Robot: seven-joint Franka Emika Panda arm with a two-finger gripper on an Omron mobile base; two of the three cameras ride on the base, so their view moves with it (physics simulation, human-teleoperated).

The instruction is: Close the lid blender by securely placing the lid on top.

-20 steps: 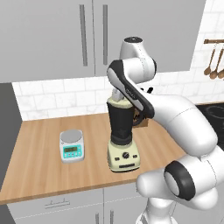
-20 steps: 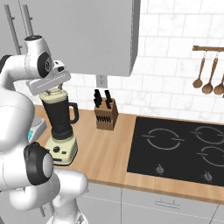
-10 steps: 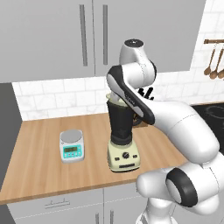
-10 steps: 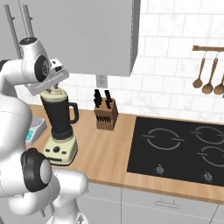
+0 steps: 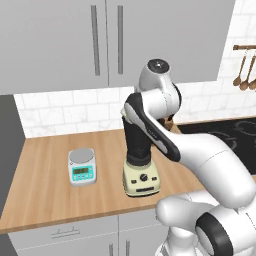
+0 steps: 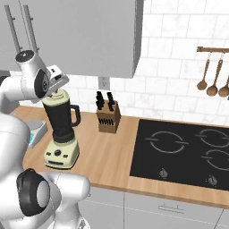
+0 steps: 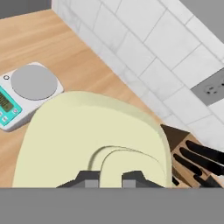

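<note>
Lid (image 7: 87, 135) sits on the blender (image 6: 61, 129), tool (image 7: 111, 178) clamped on its knob, counter (image 5: 45, 190) open around.

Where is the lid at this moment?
The lid sits on top of the blender jar, left of the knife block in the right base view, with the gripper closed on its centre knob.

Flat, even, bright rendered light throughout, with no glare. Soft short shadows lie under the blender (image 5: 141, 172) base and the scale (image 5: 82, 166) at 6 o'clock. The hand view is coarser and slightly soft up close, where the pale lid (image 7: 92, 140) looks smooth, faintly shaded toward 3 o'clock.
</note>
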